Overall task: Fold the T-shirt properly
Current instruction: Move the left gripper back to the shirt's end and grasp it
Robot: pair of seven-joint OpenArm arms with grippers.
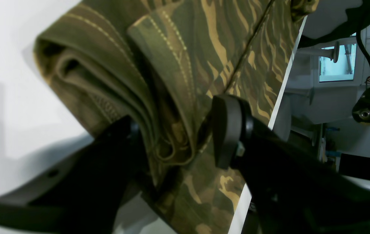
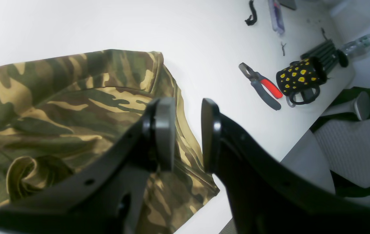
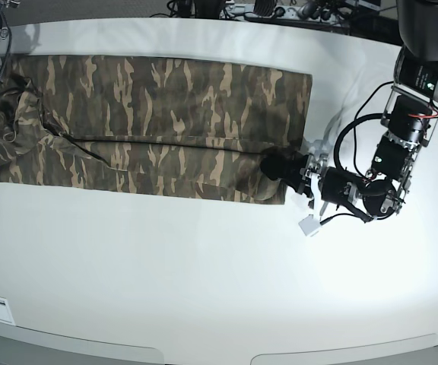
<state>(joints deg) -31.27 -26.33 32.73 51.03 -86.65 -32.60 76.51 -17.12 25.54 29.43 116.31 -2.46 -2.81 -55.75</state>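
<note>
2 robot claws work at a camo T-shirt (image 3: 158, 122) on a white table (image 3: 219, 281).

The T-shirt lies long and flat across the far part of the table. The left gripper (image 1: 175, 136) has its open jaws around a thick bunch of its hem. The right gripper (image 2: 188, 133) hangs over the shirt's other end, jaws a little apart, seemingly holding nothing.

1. The left end effector (image 1: 178, 136) had matte black fingers with flat dark pads (image 1: 225, 130).
2. The right end effector (image 2: 188, 133) had grey pads (image 2: 165, 130).
3. Black cables (image 3: 348, 133) looped along the left arm (image 3: 401, 129).
</note>
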